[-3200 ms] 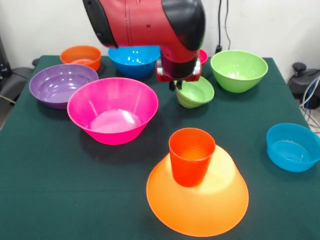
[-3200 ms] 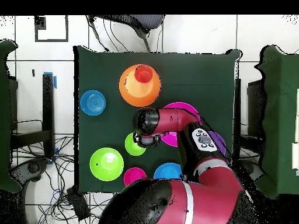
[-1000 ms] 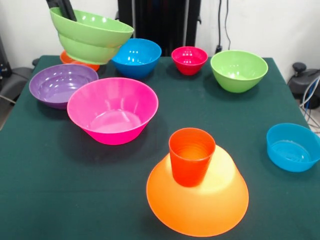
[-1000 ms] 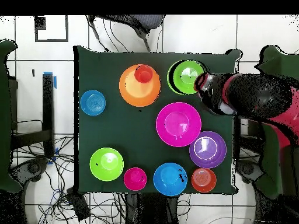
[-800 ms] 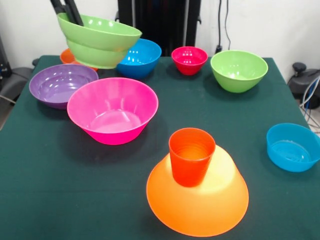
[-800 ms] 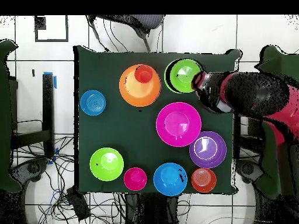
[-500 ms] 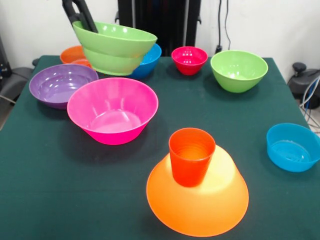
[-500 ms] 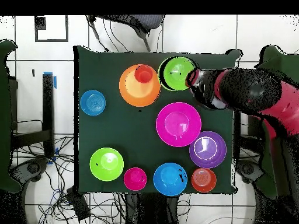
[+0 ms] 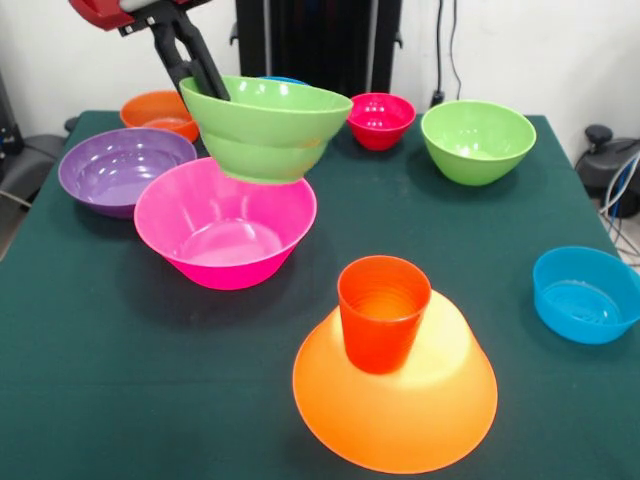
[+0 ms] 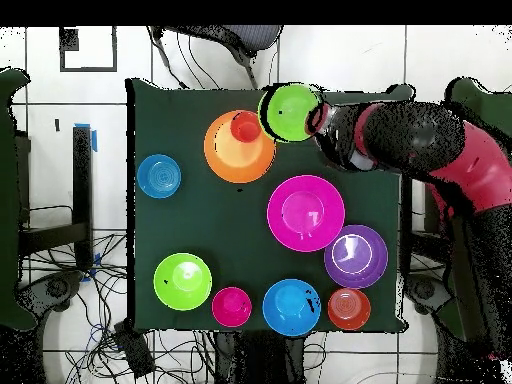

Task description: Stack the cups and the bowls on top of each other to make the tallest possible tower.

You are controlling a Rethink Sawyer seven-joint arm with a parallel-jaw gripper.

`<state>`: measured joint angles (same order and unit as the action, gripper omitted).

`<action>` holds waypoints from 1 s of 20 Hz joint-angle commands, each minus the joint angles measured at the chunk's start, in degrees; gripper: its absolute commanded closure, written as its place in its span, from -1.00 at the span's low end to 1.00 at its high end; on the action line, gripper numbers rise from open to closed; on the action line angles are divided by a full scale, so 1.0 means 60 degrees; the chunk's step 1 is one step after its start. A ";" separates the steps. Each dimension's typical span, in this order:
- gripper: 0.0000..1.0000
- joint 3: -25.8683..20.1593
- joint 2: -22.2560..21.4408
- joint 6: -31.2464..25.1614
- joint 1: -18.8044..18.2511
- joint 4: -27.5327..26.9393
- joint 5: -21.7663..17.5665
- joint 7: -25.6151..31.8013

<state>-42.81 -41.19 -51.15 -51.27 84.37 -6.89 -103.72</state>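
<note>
My gripper [image 9: 208, 88] is shut on the rim of a mid-size green bowl [image 9: 268, 135] and holds it upright in the air, on the tower's side of the large pink bowl [image 9: 225, 225]. In the overhead view the held green bowl [image 10: 290, 111] hangs just beside the tower, with the gripper [image 10: 317, 119] at its rim. The tower is the large orange bowl [image 9: 420, 405], rim down, with the orange-red cup [image 9: 383, 312] standing upright on it, mouth up. The cup [image 10: 245, 127] and the orange bowl [image 10: 232, 158] also show from above.
On the table stand a purple bowl [image 9: 118, 168], a small orange bowl [image 9: 162, 111], a small red bowl [image 9: 380, 119], a second green bowl [image 9: 477, 141] and a small blue bowl [image 9: 585, 294]. A blue bowl [image 10: 291, 306] is mostly hidden behind the held bowl in the front view.
The gripper has carried the green bowl leftward and higher in the front view, from the table near the small red bowl to the tower's side of the pink bowl, nearer the tower. Nothing else moved.
</note>
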 commanded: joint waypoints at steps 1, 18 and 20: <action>1.00 0.0051 0.0615 0.0072 0.0715 -0.1056 -0.0592 0.0895; 1.00 0.0306 0.1115 -0.0312 0.1341 -0.2291 -0.0457 0.0517; 1.00 0.0350 0.1181 -0.0373 0.1445 -0.2464 -0.0443 0.0444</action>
<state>-42.71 -37.54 -51.16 -46.47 74.01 -7.14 -103.72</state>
